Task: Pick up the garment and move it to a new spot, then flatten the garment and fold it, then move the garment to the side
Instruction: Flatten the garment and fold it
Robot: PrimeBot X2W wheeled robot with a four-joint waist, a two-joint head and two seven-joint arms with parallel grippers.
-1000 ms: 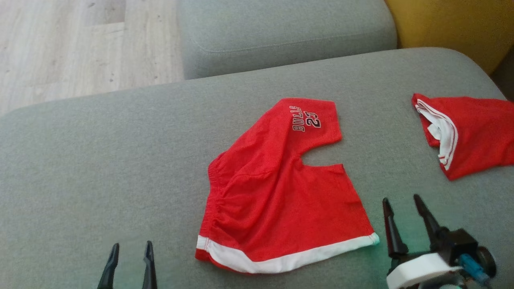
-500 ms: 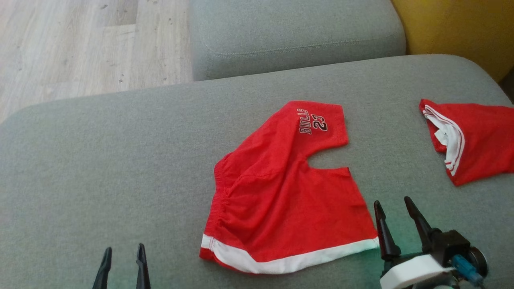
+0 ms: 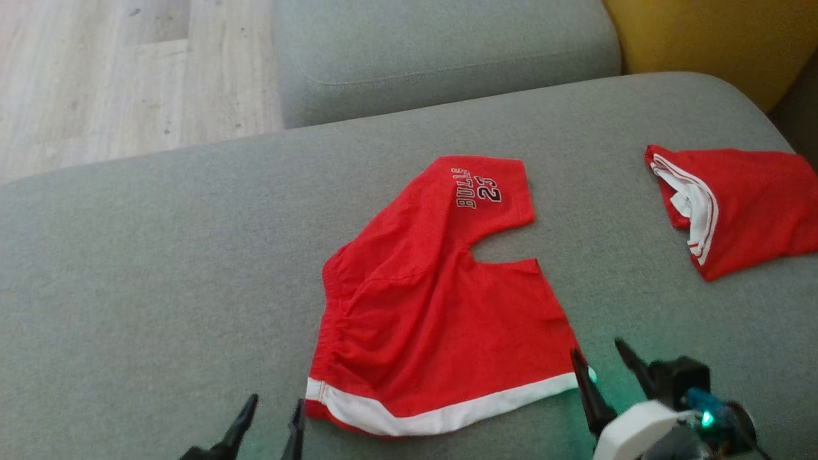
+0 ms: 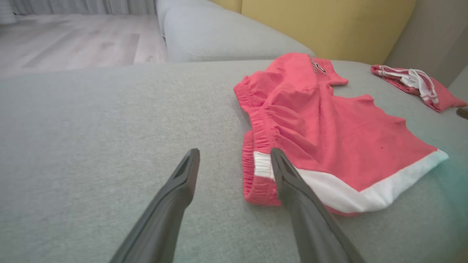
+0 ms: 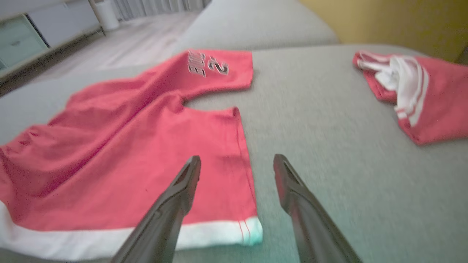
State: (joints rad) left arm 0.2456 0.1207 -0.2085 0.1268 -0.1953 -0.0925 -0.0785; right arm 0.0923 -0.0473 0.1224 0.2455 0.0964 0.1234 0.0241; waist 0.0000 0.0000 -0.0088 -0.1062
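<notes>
The garment (image 3: 434, 300) is a pair of red shorts with a white hem band and "BULLS 23" print, lying mostly flat on the grey couch seat (image 3: 160, 255). My left gripper (image 3: 276, 402) is open just left of the near white-banded corner; in the left wrist view its right finger (image 4: 292, 182) overlaps that corner of the shorts (image 4: 329, 128). My right gripper (image 3: 597, 348) is open at the shorts' near right corner. The right wrist view shows its fingertips (image 5: 237, 157) straddling the right edge of the shorts (image 5: 146, 146). Neither holds anything.
A second red garment with white trim (image 3: 741, 204) lies folded at the seat's far right. A grey cushion (image 3: 434, 45) sits behind, a yellow cushion (image 3: 703, 38) at the back right. Wooden floor (image 3: 96, 76) lies beyond the seat's far left edge.
The left gripper has moved right, up to the shorts' near left corner. The right gripper has shifted left and nearer, to the white hem's right end. The camera view also shifted slightly.
</notes>
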